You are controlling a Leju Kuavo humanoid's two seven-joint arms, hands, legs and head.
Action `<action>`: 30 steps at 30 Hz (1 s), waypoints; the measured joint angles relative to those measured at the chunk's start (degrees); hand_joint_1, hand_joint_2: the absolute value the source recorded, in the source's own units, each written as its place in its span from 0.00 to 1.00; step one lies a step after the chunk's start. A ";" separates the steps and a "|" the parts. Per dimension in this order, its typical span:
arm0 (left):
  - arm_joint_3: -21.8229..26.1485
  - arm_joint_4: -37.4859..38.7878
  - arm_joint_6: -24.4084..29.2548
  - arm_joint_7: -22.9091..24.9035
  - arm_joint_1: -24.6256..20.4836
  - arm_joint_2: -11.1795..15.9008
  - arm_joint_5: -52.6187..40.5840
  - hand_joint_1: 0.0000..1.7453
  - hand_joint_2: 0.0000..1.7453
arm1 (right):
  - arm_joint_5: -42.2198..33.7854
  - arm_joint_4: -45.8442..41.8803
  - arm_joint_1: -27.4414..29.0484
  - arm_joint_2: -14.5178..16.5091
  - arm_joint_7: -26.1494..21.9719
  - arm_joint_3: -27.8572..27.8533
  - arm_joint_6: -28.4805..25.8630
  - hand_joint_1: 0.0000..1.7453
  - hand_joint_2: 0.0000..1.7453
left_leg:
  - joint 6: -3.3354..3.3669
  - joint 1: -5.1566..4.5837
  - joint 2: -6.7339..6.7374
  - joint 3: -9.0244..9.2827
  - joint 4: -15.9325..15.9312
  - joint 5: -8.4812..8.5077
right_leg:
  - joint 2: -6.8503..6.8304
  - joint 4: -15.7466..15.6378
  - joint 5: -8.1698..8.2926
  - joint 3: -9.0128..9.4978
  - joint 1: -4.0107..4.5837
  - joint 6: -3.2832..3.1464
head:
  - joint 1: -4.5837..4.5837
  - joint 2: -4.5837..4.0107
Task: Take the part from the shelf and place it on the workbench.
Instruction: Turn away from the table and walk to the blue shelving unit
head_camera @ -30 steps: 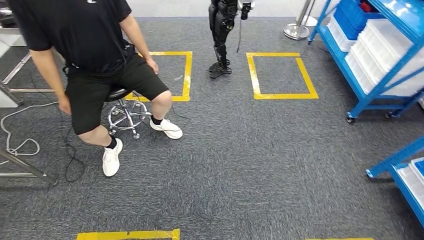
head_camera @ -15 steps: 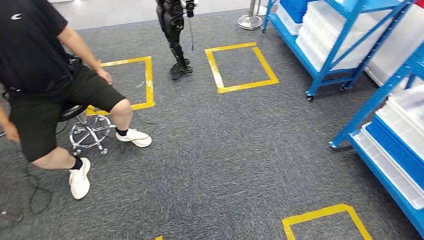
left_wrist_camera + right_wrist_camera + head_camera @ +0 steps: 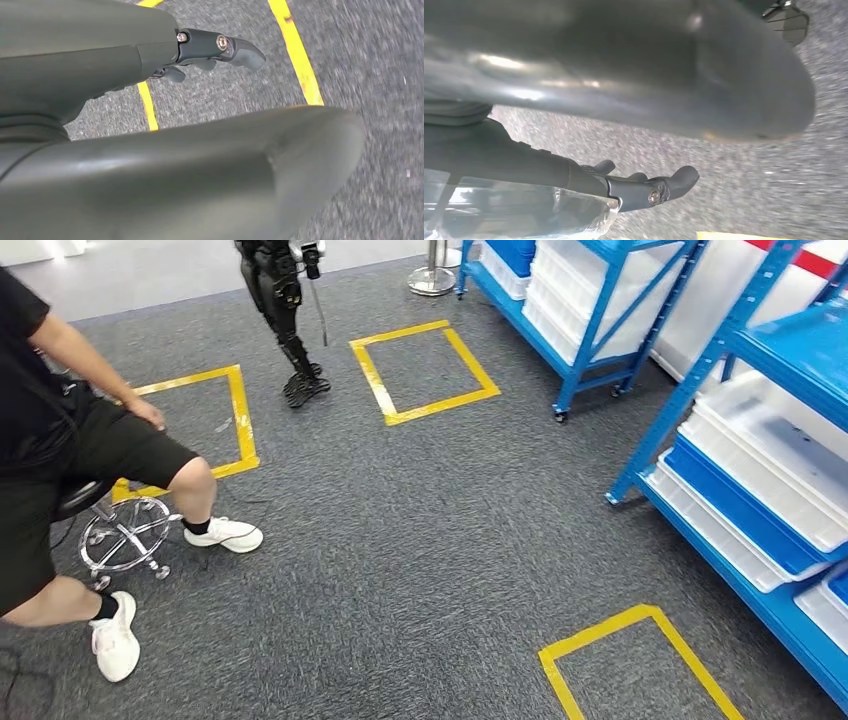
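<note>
While blue shelf sits nearby, L hand & R hand hang released.

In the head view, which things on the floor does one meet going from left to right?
Seated person → wheeled stool → left yellow tape square → standing dark robot → middle yellow tape square → far blue shelf → near blue shelf.
</note>
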 joint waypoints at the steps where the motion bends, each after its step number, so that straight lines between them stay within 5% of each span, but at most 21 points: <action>1: -0.02 0.00 0.00 0.03 0.00 -0.05 -0.02 0.00 0.00 | -0.01 0.00 0.09 -0.04 0.03 0.00 0.00 0.00 0.00 | -0.18 0.05 0.73 -0.04 0.04 -0.02 | -0.29 -0.94 0.58 0.65 -0.33 0.69 | 0.01 -0.01; 4: -0.06 -0.02 0.07 0.17 0.00 -0.19 0.01 0.00 0.00 | -0.02 0.00 0.06 -0.06 0.10 0.00 -0.01 0.00 0.00 | -1.42 0.11 2.78 -0.01 0.63 -0.50 | -3.92 -12.47 4.25 7.35 -1.07 2.51 | 0.18 -0.01; 6: -0.09 -0.04 0.15 0.24 -0.05 -0.15 0.03 0.00 0.00 | -0.03 0.00 -0.17 0.08 0.10 0.00 -0.09 0.00 0.00 | -2.46 -0.10 3.99 0.19 1.14 -1.18 | -5.56 -15.92 5.13 9.31 -0.93 1.91 | -0.02 -0.01; 8: -0.17 -0.04 0.16 0.25 -0.19 -0.21 0.03 0.00 0.00 | -0.04 0.00 -0.16 0.08 0.10 0.00 -0.19 0.00 0.00 | -3.16 0.11 5.06 0.66 1.20 -1.66 | -4.27 -15.74 5.22 8.99 -0.64 0.69 | -0.38 0.00; 10: -0.24 -0.04 0.15 0.22 -0.34 -0.31 0.03 0.00 0.00 | -0.07 -0.01 -0.07 0.04 0.12 0.00 -0.25 0.00 0.00 | -3.80 0.69 3.56 0.54 2.47 -3.03 | -2.87 -15.80 5.43 9.07 -0.78 -0.25 | -0.54 -0.01; 12: -0.25 -0.04 0.12 0.18 -0.33 -0.34 0.03 0.00 0.00 | -0.08 -0.01 -0.07 0.03 0.19 0.00 -0.27 0.00 0.00 | -4.12 1.00 0.16 -0.97 6.46 -6.10 | -1.74 -15.84 5.75 9.18 -0.87 -0.98 | -0.76 -0.01; 15: -0.25 -0.02 0.05 0.15 -0.12 -0.37 0.03 0.00 0.00 | -0.05 0.00 -0.07 0.14 0.25 0.00 -0.28 0.00 0.00 | -3.78 0.91 -1.95 -5.38 16.00 -10.58 | 0.12 -15.79 6.01 8.96 -0.13 -1.47 | -0.90 -0.01; 17: -0.25 0.00 0.02 0.09 -0.04 -0.40 0.03 0.00 0.00 | -0.04 0.00 0.01 0.17 0.31 0.00 -0.29 0.00 0.00 | -3.01 0.71 -2.33 -6.76 18.09 -10.04 | 1.95 -15.77 6.11 8.95 0.53 -1.63 | -0.91 -0.01; 21: -0.25 -0.02 -0.05 -0.09 -0.05 -0.20 0.02 0.00 0.00 | -0.05 0.00 0.04 0.45 0.43 0.00 -0.37 0.00 0.00 | -0.13 -0.54 -5.61 -1.35 5.14 -2.51 | 4.98 -15.81 6.43 9.03 1.16 -1.83 | -0.83 -0.01; 24: -0.27 -0.01 -0.18 -0.11 -0.30 -0.09 0.00 0.00 0.00 | -0.11 0.00 0.16 0.72 0.44 -0.02 -0.46 0.00 0.00 | 0.89 -1.31 -5.74 -0.36 2.59 -1.57 | 6.40 -16.11 6.86 8.70 1.11 -1.27 | -0.93 -0.01; 25: -0.30 -0.01 -0.21 -0.10 -0.44 -0.16 -0.04 0.00 0.00 | -0.15 0.00 0.23 0.69 0.44 -0.02 -0.48 0.00 0.00 | 0.97 -1.20 -5.09 -0.08 1.84 -1.12 | 6.22 -16.02 6.93 8.48 1.21 -1.07 | -0.91 0.00; 27: -0.33 -0.01 -0.28 -0.10 -0.56 -0.29 -0.13 0.00 0.00 | -0.23 0.00 0.21 0.61 0.45 -0.02 -0.52 0.00 0.00 | 1.22 -0.90 -3.72 0.53 -0.02 -0.03 | 3.78 -13.82 5.69 6.93 1.51 -0.89 | -0.69 0.00; 30: -0.34 0.00 -0.35 -0.08 -0.41 -0.40 -0.18 0.00 0.00 | -0.26 0.00 -0.04 0.43 0.45 -0.02 -0.57 0.00 0.00 | 1.20 -0.79 -1.29 0.36 -0.86 0.66 | 0.48 -3.57 0.99 1.68 0.92 -0.68 | -0.28 0.00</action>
